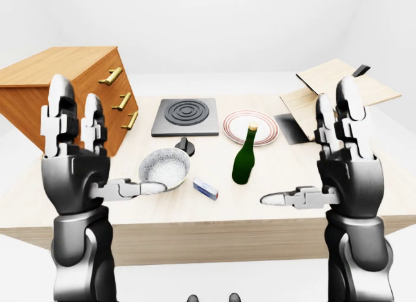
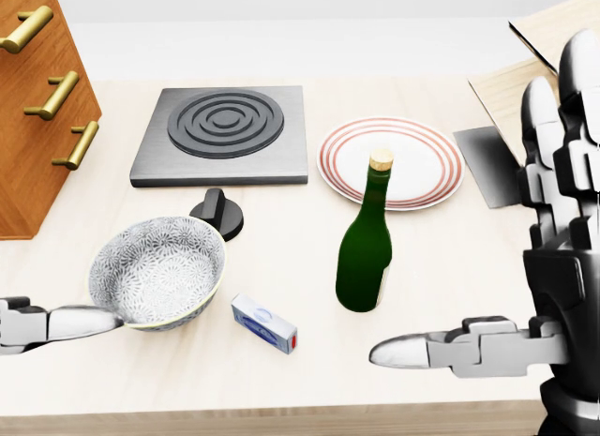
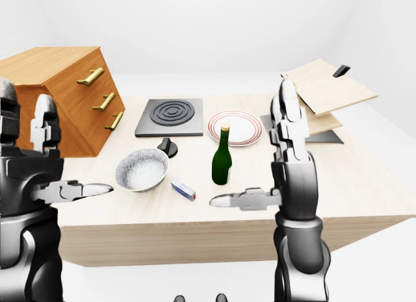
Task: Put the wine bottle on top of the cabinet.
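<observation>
Two hands are raised at our sides, both spread, fingers up and thumbs turned inward, holding nothing: the left hand (image 1: 75, 152) at 9 o'clock of the left-eye view, the right hand (image 1: 344, 156) at 3 o'clock. We judge this an open, ready posture, palms facing across the table (image 2: 281, 380), not yet a grasp.

The bottle (image 2: 366, 248) stands upright near the centre of the head view, green with a cork, just below the striped plate (image 2: 422, 145) and apart from both hands. Our right thumb points toward it from 5 o'clock, so the right hand looks the likelier one to take it.

The cabinet (image 1: 58, 88) sits at 10 o'clock of the left-eye view, its wooden top bare, brass handles facing the hob (image 2: 225, 131). Between bottle and cabinet lie the bowl (image 2: 159, 267), a black knob (image 2: 217, 211) and a small box (image 2: 264, 323), so we judge a carry should lift clear of them.
</observation>
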